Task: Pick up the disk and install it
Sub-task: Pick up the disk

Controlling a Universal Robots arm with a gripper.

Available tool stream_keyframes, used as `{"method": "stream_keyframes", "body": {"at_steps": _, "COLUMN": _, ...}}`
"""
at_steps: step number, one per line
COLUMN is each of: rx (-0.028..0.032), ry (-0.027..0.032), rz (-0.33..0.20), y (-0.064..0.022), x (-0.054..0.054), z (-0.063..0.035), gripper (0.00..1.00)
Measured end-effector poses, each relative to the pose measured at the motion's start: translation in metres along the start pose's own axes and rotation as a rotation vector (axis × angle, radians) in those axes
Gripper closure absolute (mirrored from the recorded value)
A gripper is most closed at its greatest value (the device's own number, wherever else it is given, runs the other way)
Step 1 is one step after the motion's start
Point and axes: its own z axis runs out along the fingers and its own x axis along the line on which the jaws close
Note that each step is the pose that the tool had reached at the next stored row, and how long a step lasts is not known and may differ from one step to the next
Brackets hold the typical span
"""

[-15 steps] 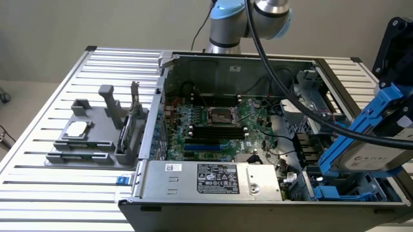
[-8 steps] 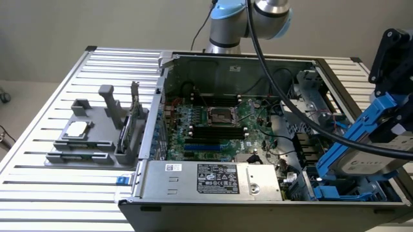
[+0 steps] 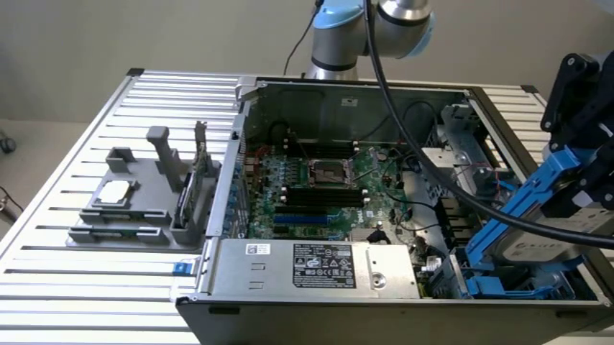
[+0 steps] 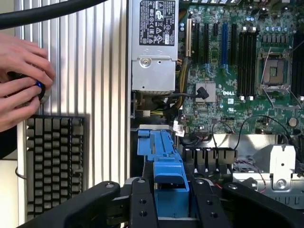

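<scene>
Ribbed metal worktop (image 3: 57, 287) carries an open computer case (image 3: 384, 323). Picking up is done: the hand (image 4: 171, 206) is clamped on the blue frame of the disk (image 3: 537, 248), which hangs tilted over the drive bay (image 3: 489, 284) at the exterior view's right, not yet seated. The case holds a circuit board (image 3: 317, 194) and a labelled grey box (image 3: 317, 264). A grey holder (image 3: 115, 223) beside it keeps a small square chip (image 3: 113, 191).

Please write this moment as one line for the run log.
gripper: shut on disk | disk: tilted, over case, exterior view's right | install: not yet done
</scene>
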Motion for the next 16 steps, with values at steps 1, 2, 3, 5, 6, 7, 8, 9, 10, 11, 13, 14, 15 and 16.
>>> {"method": "stream_keyframes", "body": {"at_steps": 1, "rx": 0.0, "ry": -0.0021, "rz": 0.0, "y": 0.0, "x": 0.0, "z": 0.0006, "gripper": 0.67}}
{"method": "stream_keyframes", "body": {"at_steps": 2, "rx": 0.0, "ry": -0.0038, "rz": -0.001, "y": 0.0, "x": -0.0001, "z": 0.0009, "gripper": 0.67}}
{"method": "stream_keyframes", "body": {"at_steps": 3, "rx": 0.0, "ry": -0.0041, "rz": -0.001, "y": 0.0, "x": -0.0001, "z": 0.0012, "gripper": 0.67}}
{"method": "stream_keyframes", "body": {"at_steps": 5, "rx": 0.0, "ry": -0.0042, "rz": -0.001, "y": -0.0001, "x": -0.0001, "z": 0.0012, "gripper": 0.67}}
{"method": "stream_keyframes", "body": {"at_steps": 6, "rx": 0.0, "ry": -0.0042, "rz": -0.001, "y": 0.0, "x": -0.0001, "z": 0.0013, "gripper": 0.67}}
{"method": "stream_keyframes", "body": {"at_steps": 7, "rx": 0.0, "ry": -0.0045, "rz": -0.001, "y": -0.0001, "x": -0.0001, "z": 0.0017, "gripper": 0.67}}
{"method": "stream_keyframes", "body": {"at_steps": 8, "rx": 0.0011, "ry": -0.0048, "rz": -0.001, "y": -0.0001, "x": -0.0001, "z": 0.0026, "gripper": 0.67}}
{"method": "stream_keyframes", "body": {"at_steps": 9, "rx": 0.004, "ry": -0.0048, "rz": -0.002, "y": -0.0002, "x": 0.0, "z": 0.004, "gripper": 0.67}}
{"method": "stream_keyframes", "body": {"at_steps": 10, "rx": 0.0064, "ry": -0.0048, "rz": -0.002, "y": -0.0003, "x": 0.0, "z": 0.0055, "gripper": 0.67}}
{"method": "stream_keyframes", "body": {"at_steps": 11, "rx": 0.0083, "ry": -0.0049, "rz": -0.002, "y": -0.0003, "x": -0.0001, "z": 0.0069, "gripper": 0.67}}
{"method": "stream_keyframes", "body": {"at_steps": 13, "rx": 0.0104, "ry": -0.0052, "rz": -0.002, "y": -0.0002, "x": -0.0001, "z": 0.0088, "gripper": 0.67}}
{"method": "stream_keyframes", "body": {"at_steps": 14, "rx": 0.0104, "ry": -0.0051, "rz": -0.002, "y": -0.0002, "x": -0.0003, "z": 0.009, "gripper": 0.67}}
{"method": "stream_keyframes", "body": {"at_steps": 15, "rx": 0.0104, "ry": -0.005, "rz": -0.002, "y": -0.0001, "x": -0.0007, "z": 0.0092, "gripper": 0.67}}
{"method": "stream_keyframes", "body": {"at_steps": 16, "rx": 0.0104, "ry": -0.005, "rz": -0.002, "y": -0.0001, "x": -0.0011, "z": 0.0094, "gripper": 0.67}}
